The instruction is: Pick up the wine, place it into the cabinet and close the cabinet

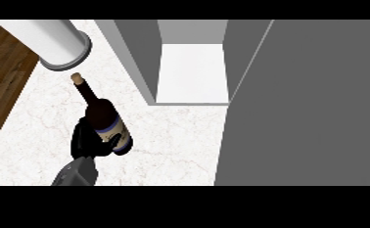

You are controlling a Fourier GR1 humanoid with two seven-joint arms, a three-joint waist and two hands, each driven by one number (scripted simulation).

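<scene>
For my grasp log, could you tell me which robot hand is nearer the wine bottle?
Left. The left robot hand is curled round the wine bottle from its left side; the right robot hand is not in view.

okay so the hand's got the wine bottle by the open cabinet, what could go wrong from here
1. The left hand curls round the wine bottle low on its body, so the tall neck could tip as it moves.
2. The cabinet opening looks narrow; the bottle might clip its left wall.
3. The white cylinder stands close to the bottle's cork and could get knocked.
</scene>
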